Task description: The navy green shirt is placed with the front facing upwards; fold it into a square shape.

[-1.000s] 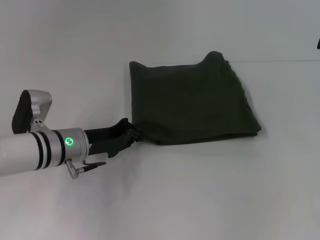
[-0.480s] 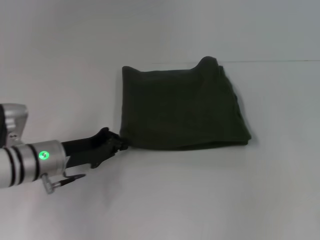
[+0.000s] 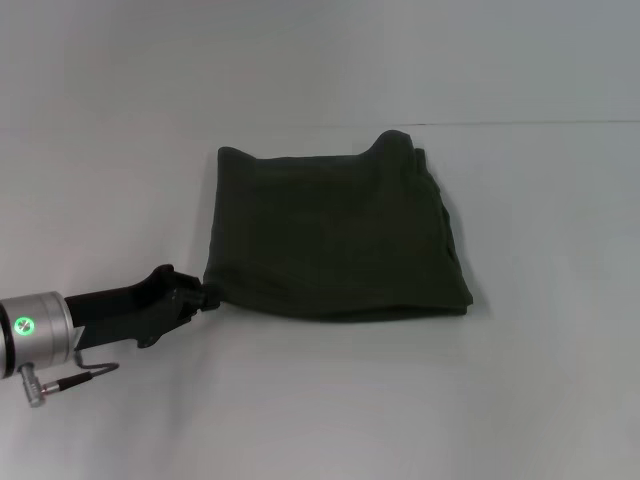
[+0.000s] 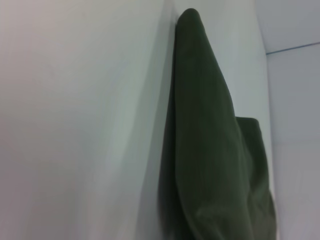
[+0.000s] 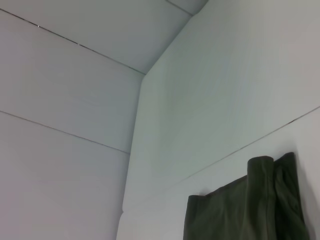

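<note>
White tabletop (image 3: 320, 400), folded navy green shirt (image 3: 335, 235), left pincer (image 3: 205, 297) seemingly clenching its corner.

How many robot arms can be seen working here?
1. The left gripper reaches in from the robot's left and sits at the near left corner of the folded navy green shirt. The right arm is out of sight.

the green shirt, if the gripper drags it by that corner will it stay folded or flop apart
The navy green shirt looks soft and limp, so its layers would probably shift. The left gripper pinches only the near-left corner, so the bundle would likely stretch and skew.
</note>
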You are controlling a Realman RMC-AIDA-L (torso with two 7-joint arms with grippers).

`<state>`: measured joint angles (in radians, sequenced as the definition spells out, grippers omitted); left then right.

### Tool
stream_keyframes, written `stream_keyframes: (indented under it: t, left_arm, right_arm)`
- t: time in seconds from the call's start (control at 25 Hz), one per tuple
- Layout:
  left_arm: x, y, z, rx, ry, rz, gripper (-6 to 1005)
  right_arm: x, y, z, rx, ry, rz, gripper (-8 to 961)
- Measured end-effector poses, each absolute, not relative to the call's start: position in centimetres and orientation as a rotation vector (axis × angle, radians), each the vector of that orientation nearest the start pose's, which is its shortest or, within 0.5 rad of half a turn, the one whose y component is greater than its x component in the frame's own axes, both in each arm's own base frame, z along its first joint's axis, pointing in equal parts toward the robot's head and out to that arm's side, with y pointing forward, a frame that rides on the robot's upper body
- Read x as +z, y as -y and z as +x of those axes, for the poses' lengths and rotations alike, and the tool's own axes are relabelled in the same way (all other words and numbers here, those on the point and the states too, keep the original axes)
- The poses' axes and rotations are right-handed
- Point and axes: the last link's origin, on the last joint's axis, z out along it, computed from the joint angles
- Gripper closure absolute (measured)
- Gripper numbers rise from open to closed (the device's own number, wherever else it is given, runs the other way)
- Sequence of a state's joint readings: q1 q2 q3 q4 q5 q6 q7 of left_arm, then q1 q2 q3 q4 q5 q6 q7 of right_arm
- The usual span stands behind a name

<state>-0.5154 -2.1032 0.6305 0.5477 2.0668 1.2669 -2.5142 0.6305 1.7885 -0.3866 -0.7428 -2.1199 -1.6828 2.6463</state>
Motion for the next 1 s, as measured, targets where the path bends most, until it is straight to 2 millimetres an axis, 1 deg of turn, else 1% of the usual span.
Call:
stream_keyframes:
  t: [0.08, 0.2, 0.24, 0.28, 0.36, 0.4, 0.48, 0.52, 0.56, 0.6, 0.68, 0.76, 0.8, 0.88, 0.92, 1.0]
  left_arm:
    - [-2.2, -33.6, -30.8, 0.839, -2.476, 2.057, 933]
    - [-1.5, -33.4, -31.3, 0.796, -2.462, 2.136, 875]
    - [-1.1, -33.3, -31.5, 0.795, -2.458, 2.154, 856]
    - [-0.6, -33.0, -31.8, 0.799, -2.453, 2.170, 815]
    - [0.9, -32.5, -32.1, 0.838, -2.406, 2.224, 734]
    - [1.8, -32.4, -32.1, 0.875, -2.355, 2.273, 694]
    - [3.3, -32.1, -31.4, 0.947, -2.172, 2.417, 631]
    - [3.7, -32.1, -31.0, 0.961, -2.080, 2.487, 610]
    - [4.1, -32.2, -30.6, 0.954, -1.967, 2.579, 588]
    - [4.4, -32.4, -30.2, 0.936, -1.891, 2.643, 566]
    - [4.8, -33.2, -29.6, 0.858, -1.764, 2.773, 523]
    - [4.9, -34.0, -28.8, 0.790, -1.636, 2.873, 479]
    - [4.9, -34.6, -28.2, 0.748, -1.547, 2.931, 457]
    - [4.9, -35.4, -27.1, 0.690, -1.431, 2.995, 414]
    - [4.9, -36.0, -26.4, 0.652, -1.367, 3.025, 376]
    - [4.7, -36.8, -25.4, 0.585, -1.289, 3.058, 300]
  right_arm:
    - [16.7, -37.7, 27.5, 0.917, -1.937, -1.993, 97]
    - [16.8, -37.7, 27.4, 0.918, -1.917, -2.006, 97]
    - [16.7, -37.8, 27.3, 0.916, -1.908, -2.014, 97]
    - [16.6, -37.8, 27.3, 0.911, -1.894, -2.027, 97]
    - [16.4, -37.7, 27.3, 0.899, -1.852, -2.060, 97]
    - [16.1, -37.7, 27.3, 0.885, -1.811, -2.090, 97]
    - [15.5, -37.4, 27.7, 0.812, -1.667, -2.181, 97]
    - [15.0, -37.3, 28.1, 0.750, -1.583, -2.222, 97]
    - [14.7, -37.2, 28.5, 0.692, -1.521, -2.246, 97]
    - [14.3, -37.1, 29.0, 0.641, -1.476, -2.263, 97]
    - [13.2, -36.9, 29.5, 0.585, -1.395, -2.305, 97]
    - [11.4, -36.6, 29.3, 0.553, -1.269, -2.393, 97]
    - [10.5, -36.5, 29.1, 0.542, -1.200, -2.436, 97]
    - [8.3, -36.3, 28.5, 0.525, -1.068, -2.504, 97]
    - [7.1, -36.3, 28.1, 0.524, -1.017, -2.525, 97]
    - [5.6, -36.6, 27.2, 0.535, -0.961, -2.548, 97]
